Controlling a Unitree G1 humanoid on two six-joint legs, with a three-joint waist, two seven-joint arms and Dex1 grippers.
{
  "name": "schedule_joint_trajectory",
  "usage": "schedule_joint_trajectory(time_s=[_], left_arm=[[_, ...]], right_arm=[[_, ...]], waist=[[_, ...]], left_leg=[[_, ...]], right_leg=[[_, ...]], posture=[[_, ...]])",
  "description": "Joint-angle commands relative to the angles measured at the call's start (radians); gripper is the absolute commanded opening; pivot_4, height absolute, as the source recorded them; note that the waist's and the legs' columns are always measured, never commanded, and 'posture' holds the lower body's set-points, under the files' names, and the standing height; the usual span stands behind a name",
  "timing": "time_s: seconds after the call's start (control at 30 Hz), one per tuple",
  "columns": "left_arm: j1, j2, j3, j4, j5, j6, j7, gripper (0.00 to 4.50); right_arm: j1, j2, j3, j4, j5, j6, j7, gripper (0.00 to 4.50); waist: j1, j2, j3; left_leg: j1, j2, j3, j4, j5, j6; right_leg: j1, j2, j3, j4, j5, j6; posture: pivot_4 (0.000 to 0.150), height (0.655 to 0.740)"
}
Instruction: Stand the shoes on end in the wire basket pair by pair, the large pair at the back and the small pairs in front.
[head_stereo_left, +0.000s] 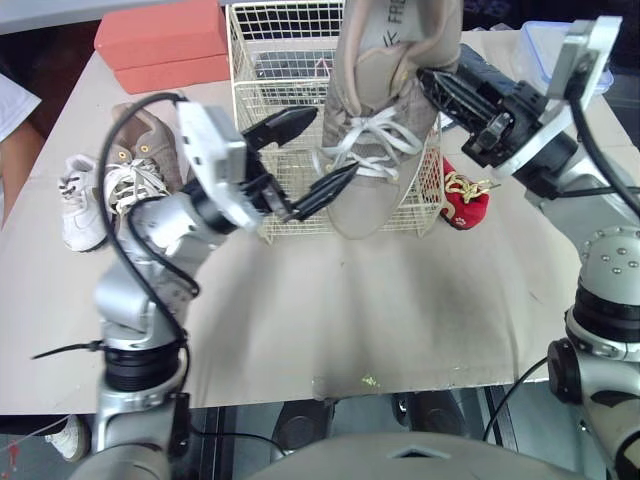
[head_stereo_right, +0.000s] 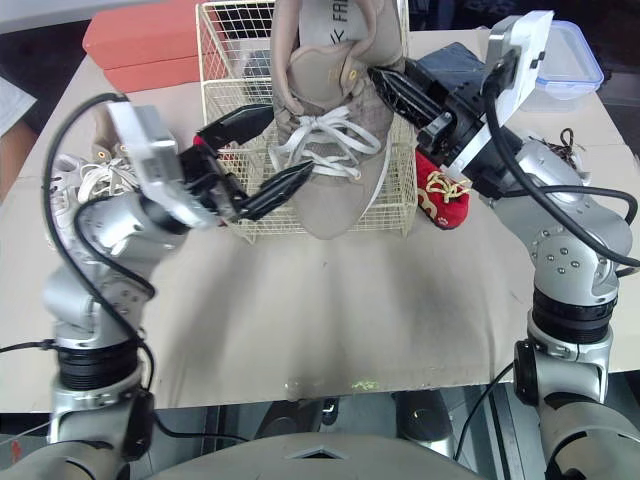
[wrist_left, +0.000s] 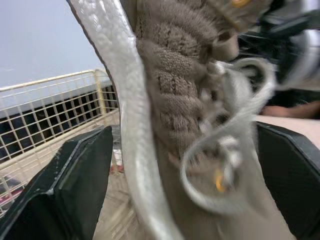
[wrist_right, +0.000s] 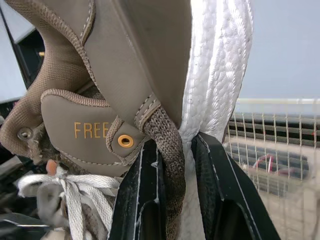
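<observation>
Left gripper (head_stereo_left: 332, 143) nearest, fingers spread wide, one either side of the laced forepart of the large tan shoe (head_stereo_left: 385, 120); in the left wrist view there is a gap on both sides, so it is not clamping

Right gripper (head_stereo_left: 432, 82) carries the shoe alone, pinched shut on the knit side by the top eyelet, sole side against one finger

Shoe hangs toe-down over the wire basket (head_stereo_left: 255, 90), hiding part of its front wall; cannot tell whether the toe is already past the rim

Its mate (head_stereo_left: 140, 140) lies on the table (head_stereo_left: 400, 310) left of the basket, beside a small white pair (head_stereo_left: 78, 200). Small red shoe (head_stereo_left: 465, 195) just beside the basket's right wall

Risks, as I judge them:
- hold is a narrow pinch on the soft knit side, so the shoe may swing or slide out
- toe could land on the front rim and push or tip the light basket
- loose laces may snag on wire or on a left finger

Room: basket interior looks mostly free toward the back wall. Broad bare table in front. Tight on the left by the parked shoes and on the right by the red shoe
</observation>
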Motion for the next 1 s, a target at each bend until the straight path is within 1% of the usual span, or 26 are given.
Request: schedule_joint_trajectory(time_s=[0.03,0.1,0.23,0.4,0.57,0.77,0.83,1.0], left_arm=[[-0.016,0.099,0.091,-0.044,-0.146,0.086,-0.063,4.44],[-0.012,0.186,0.125,-0.040,-0.191,0.142,-0.104,4.44],[-0.030,0.290,0.175,-0.025,-0.258,0.221,-0.105,4.44],[-0.079,0.361,0.221,-0.014,-0.349,0.314,-0.050,4.44],[-0.115,0.388,0.267,0.002,-0.386,0.366,0.045,4.44],[-0.078,0.408,0.318,-0.017,-0.408,0.405,0.120,4.44],[-0.071,0.410,0.328,-0.017,-0.409,0.410,0.134,4.44],[-0.076,0.403,0.345,-0.004,-0.403,0.401,0.166,4.44]], right_arm=[[-0.095,-0.008,-0.082,0.027,-0.038,-0.132,0.039,0.12],[-0.153,-0.001,-0.091,0.088,-0.090,-0.204,0.055,0.12],[-0.262,0.017,-0.086,0.217,-0.200,-0.351,0.088,0.12],[-0.371,0.049,-0.034,0.403,-0.355,-0.545,0.168,0.12],[-0.439,0.082,0.012,0.593,-0.471,-0.720,0.268,0.12],[-0.447,0.085,0.059,0.749,-0.579,-0.839,0.333,0.12],[-0.439,0.082,0.079,0.767,-0.606,-0.856,0.354,0.12],[-0.392,0.073,0.132,0.772,-0.619,-0.756,0.408,0.12]], waist=[[0.000,0.000,0.000],[-0.001,0.000,0.000],[-0.003,0.000,0.000],[-0.005,0.001,0.001],[-0.009,0.001,0.001],[-0.018,0.001,0.001],[-0.020,0.001,0.001],[-0.018,-0.001,-0.001]], left_leg=[[0.000,0.000,0.000,0.000,0.000,0.000],[0.000,0.000,0.000,0.000,0.000,0.000],[0.001,0.000,0.000,-0.002,0.000,0.000],[0.001,0.000,0.001,-0.002,0.000,0.000],[0.001,0.001,0.001,-0.002,0.000,0.000],[0.001,0.001,0.001,-0.003,0.000,0.000],[0.001,0.001,0.001,-0.002,0.000,0.000],[0.002,0.001,0.001,-0.001,0.001,-0.001]], right_leg=[[0.000,0.000,0.000,0.000,0.000,0.000],[0.000,0.000,0.000,0.000,0.000,0.000],[0.000,0.000,0.001,-0.001,0.000,0.000],[-0.001,0.000,0.001,-0.001,0.000,0.000],[-0.001,0.000,0.001,0.000,0.000,0.000],[-0.001,-0.001,0.002,-0.001,0.000,0.000],[-0.001,-0.001,0.002,-0.001,0.000,0.000],[0.000,-0.002,0.002,0.000,0.000,0.000]], posture=[[0.150,0.7400],[0.150,0.7400],[0.150,0.7400],[0.150,0.7400],[0.150,0.7400],[0.150,0.7400],[0.150,0.7400],[0.150,0.7400]])
